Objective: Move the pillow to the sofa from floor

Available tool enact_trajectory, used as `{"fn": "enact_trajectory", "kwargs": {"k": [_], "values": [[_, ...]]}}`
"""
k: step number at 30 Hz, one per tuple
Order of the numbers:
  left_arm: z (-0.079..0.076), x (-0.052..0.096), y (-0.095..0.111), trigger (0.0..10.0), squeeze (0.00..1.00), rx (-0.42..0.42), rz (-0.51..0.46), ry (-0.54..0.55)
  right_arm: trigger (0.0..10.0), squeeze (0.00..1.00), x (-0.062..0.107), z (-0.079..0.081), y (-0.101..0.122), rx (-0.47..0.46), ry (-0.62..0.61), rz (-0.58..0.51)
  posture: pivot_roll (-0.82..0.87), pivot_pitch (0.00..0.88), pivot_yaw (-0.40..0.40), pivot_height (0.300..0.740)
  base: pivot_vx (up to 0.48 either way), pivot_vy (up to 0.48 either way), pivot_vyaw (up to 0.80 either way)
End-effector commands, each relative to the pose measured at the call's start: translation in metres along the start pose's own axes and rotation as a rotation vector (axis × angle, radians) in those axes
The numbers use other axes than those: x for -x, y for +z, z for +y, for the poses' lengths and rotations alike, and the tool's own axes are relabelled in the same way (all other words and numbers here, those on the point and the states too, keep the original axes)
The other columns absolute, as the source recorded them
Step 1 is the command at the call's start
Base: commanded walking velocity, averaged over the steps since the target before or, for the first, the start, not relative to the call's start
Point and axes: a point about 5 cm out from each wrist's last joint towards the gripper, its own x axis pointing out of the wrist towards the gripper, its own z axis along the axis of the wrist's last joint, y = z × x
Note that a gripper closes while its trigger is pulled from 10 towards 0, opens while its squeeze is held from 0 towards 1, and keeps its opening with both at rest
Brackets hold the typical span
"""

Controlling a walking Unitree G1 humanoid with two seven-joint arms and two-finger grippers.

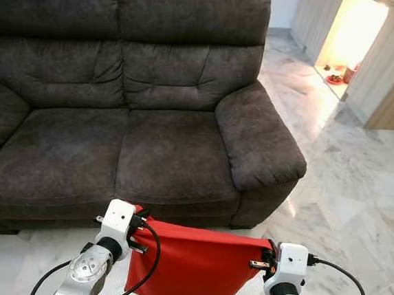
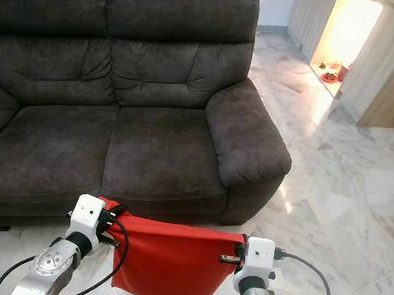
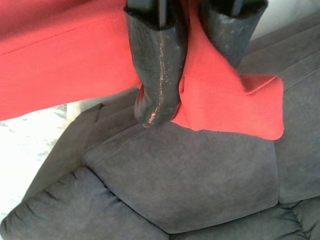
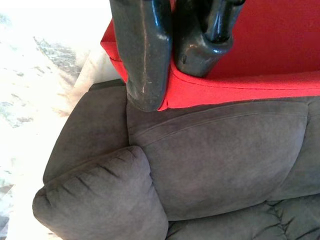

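Two top corners pinched: my left gripper [image 1: 137, 226] and right gripper [image 1: 264, 258] clamp red pillow [image 1: 190, 268], hanging at 6 o'clock before sofa [image 1: 135, 142]. Soft, light, saggy; corner grips suit.

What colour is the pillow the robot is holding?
Plain red, with no pattern; it shows best in the left eye view.

The sofa [image 1: 145, 108] is dark grey cloth with a soft, matt, suede-like nap. The pillow [image 1: 193, 264] looks like smooth red fabric, matt too. Black fingers [image 3: 157, 65] on the left gripper [image 3: 192, 60] look rubbery with a slight sheen. The floor [image 1: 358, 196] is glossy, veined, marble-look tile.
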Motion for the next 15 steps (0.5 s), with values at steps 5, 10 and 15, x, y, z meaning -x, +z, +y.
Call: {"fn": "enact_trajectory", "kwargs": {"k": [5, 10, 15], "values": [[0.0283, 0.0027, 0.0124, 10.0, 0.00, -0.002, -0.051, 0.100, 10.0, 0.00, -0.0019, -0.0171, 0.0147, -0.015, -0.089, -0.080, 0.09, 0.065, 0.030, 0.740, 0.269, 0.000, 0.00], [0.0278, 0.0018, 0.0132, 10.0, 0.00, 0.000, -0.055, 0.101, 10.0, 0.00, -0.0031, -0.0202, 0.0164, -0.013, -0.095, -0.081, 0.09, 0.069, 0.027, 0.740, 0.282, 0.000, 0.00], [0.0280, 0.0025, 0.0127, 10.0, 0.00, 0.004, -0.053, 0.104, 10.0, 0.00, -0.0045, -0.0180, 0.0172, -0.014, -0.093, -0.083, 0.10, 0.079, 0.023, 0.740, 0.309, 0.000, 0.00]]}}
